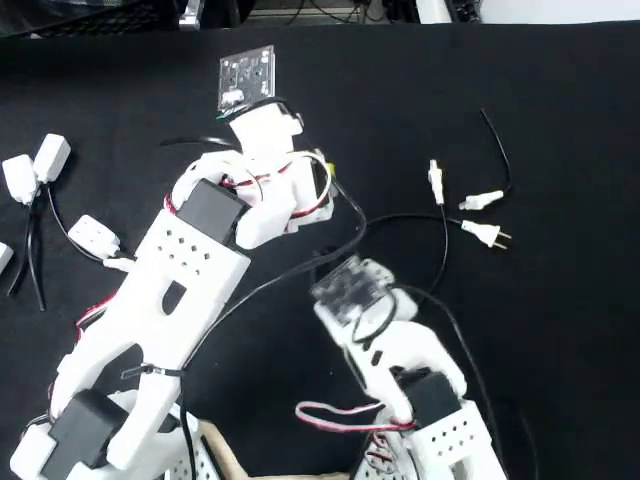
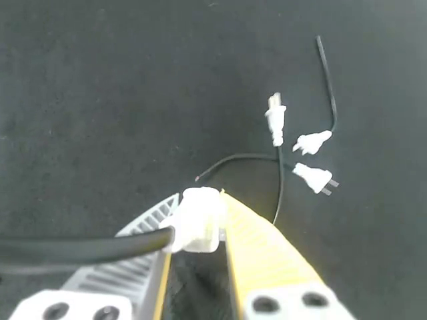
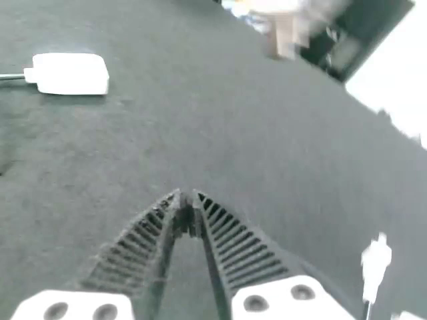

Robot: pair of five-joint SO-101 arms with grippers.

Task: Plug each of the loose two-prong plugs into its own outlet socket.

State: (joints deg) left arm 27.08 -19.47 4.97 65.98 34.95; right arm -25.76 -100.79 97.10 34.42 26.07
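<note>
My left gripper is shut on a white outlet socket whose thick black cord runs off to one side. Beyond it three white two-prong plugs lie loose on the black table: one, a second and a third, each on a thin black wire. From above they sit at the right. The left gripper hangs left of them. My right gripper is shut on nothing, low over bare table. Another socket lies ahead of it, and a plug off to its side.
More white sockets lie at the table's left: a pair and one nearer the left arm, all with black cords. A black cord crosses between the two arms. The right arm's wrist is close to the left arm's forearm.
</note>
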